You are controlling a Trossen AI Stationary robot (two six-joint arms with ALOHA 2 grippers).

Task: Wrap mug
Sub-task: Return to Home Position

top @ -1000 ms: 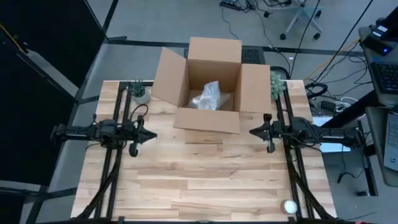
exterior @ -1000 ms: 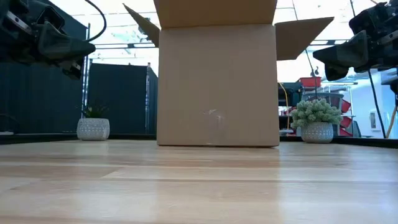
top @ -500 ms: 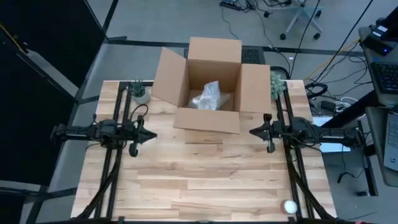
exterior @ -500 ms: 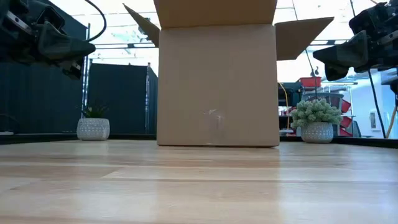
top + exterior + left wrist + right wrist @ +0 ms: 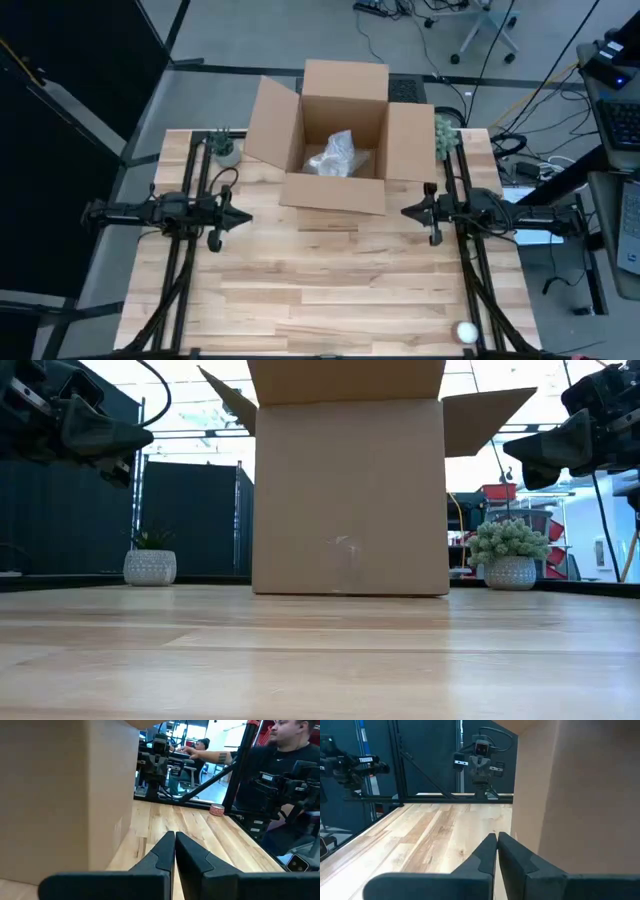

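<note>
High view: nearest, the left gripper [image 5: 240,216] and right gripper [image 5: 408,212] are held above mid-table, tips turned inward, each pair of fingers pressed together on nothing. Just beyond and between them the open cardboard box [image 5: 335,195] is set. The bubble-wrapped mug [image 5: 336,153] is seen inside, about equally far from both.

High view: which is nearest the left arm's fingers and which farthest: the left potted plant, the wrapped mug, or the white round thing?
1. Left potted plant, far side, just beyond the left arm's fingers.
2. Wrapped mug, inside the cardboard box.
3. White round thing, near right corner.
</note>
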